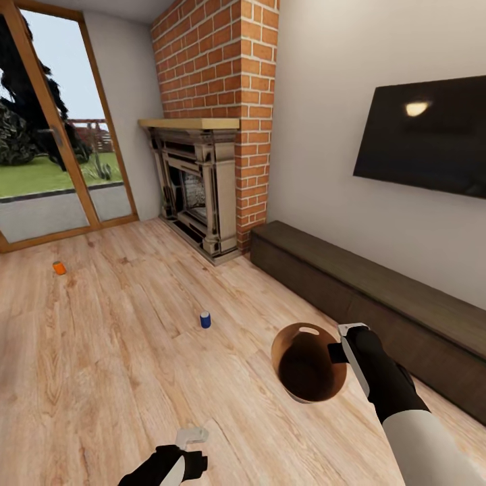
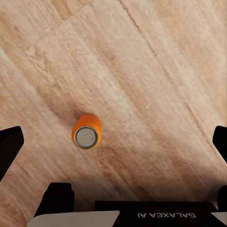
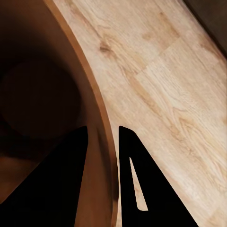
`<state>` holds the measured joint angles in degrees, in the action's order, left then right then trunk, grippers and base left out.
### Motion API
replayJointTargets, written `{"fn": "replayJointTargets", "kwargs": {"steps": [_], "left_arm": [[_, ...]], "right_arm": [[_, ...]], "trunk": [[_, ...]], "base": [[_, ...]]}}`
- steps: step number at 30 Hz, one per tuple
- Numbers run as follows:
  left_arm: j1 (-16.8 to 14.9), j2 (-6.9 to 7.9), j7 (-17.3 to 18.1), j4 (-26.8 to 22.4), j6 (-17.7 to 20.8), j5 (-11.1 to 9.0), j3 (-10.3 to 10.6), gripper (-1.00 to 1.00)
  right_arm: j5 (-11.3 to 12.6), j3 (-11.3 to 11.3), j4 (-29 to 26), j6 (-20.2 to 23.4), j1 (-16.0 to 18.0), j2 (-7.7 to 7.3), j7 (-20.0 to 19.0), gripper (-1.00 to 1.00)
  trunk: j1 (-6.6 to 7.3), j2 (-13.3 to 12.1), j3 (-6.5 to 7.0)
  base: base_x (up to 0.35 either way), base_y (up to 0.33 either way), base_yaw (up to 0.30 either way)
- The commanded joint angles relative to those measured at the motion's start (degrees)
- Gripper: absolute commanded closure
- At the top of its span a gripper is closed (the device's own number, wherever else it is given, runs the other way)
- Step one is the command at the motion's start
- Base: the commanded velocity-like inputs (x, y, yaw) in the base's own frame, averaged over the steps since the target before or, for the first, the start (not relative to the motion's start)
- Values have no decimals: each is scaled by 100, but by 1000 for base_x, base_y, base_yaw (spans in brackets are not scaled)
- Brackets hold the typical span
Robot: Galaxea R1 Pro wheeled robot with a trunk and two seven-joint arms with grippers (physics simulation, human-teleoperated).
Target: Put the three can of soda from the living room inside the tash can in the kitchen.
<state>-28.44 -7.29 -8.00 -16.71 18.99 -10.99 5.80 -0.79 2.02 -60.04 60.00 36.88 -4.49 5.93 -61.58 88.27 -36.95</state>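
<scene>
My right gripper [image 1: 335, 352] is shut on the rim of the tash can [image 1: 307, 368], a round bin with a coppery-brown inside and an oval handle hole, held just above the plank floor. In the right wrist view one finger sits inside and one outside the bin's wall [image 3: 101, 156]. A dark blue can of soda [image 1: 205, 319] stands on the floor mid-room. One orange can [image 1: 59, 268] lies on its side far left near the glass door. My left gripper [image 1: 191, 437] hangs open over a second orange can [image 2: 86, 132], upright on the floor, with both fingers [image 2: 9, 146] spread wide and clear of it.
A red-brick fireplace [image 1: 202, 189] stands at the back. A long dark low cabinet [image 1: 378, 304] runs along the right wall under the TV [image 1: 425, 135]. A glass door [image 1: 47, 135] is at the left. Light wood floor [image 1: 121, 364] spreads between them.
</scene>
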Motion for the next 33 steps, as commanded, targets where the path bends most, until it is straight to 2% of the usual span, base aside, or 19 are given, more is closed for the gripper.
{"fn": "replayJointTargets", "kwargs": {"steps": [1, 6, 23, 33], "left_arm": [[1, 0, 0, 0, 0, 0, 0, -100], [4, 0, -2, 1, -1, 0, -4, -100], [31, 6, -101, 1, 25, 7, -41, -100], [31, 48, -105, 1, 34, 9, -45, -100]], "right_arm": [[44, 0, -2, 0, 3, 1, -15, 100], [44, 0, 0, 0, 3, 7, -16, 100], [44, -1, 1, 0, 3, 1, -14, 100], [44, 0, 1, 0, 3, 1, -13, 100]], "trunk": [[-22, 42, -18], [-132, 243, -107], [-132, 243, -107], [-352, 644, -287]], "base": [[0, 0, 0], [0, 0, 0], [0, 0, 0], [0, 0, 0]]}}
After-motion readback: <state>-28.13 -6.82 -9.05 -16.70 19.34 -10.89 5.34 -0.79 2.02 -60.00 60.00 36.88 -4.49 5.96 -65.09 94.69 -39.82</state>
